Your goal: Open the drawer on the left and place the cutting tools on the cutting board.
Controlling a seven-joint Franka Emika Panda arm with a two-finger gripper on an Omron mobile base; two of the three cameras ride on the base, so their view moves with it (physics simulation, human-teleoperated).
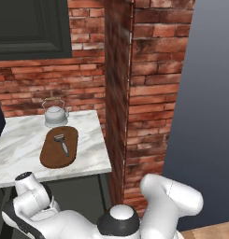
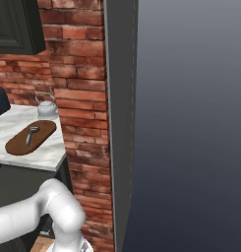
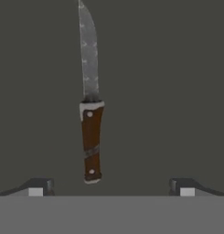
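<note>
Peeler on board; knife flat

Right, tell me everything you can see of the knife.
The knife lies flat on a plain dark grey surface, seen in the hand view. It has a brown, wood-looking handle with two pale rivets, a light end cap and a silvery collar where the blade begins. The thin, mottled grey blade tapers, curving slightly, toward the top of the picture. The open gripper hangs over it, fingertips on either side of the handle's end, not touching it.
</note>
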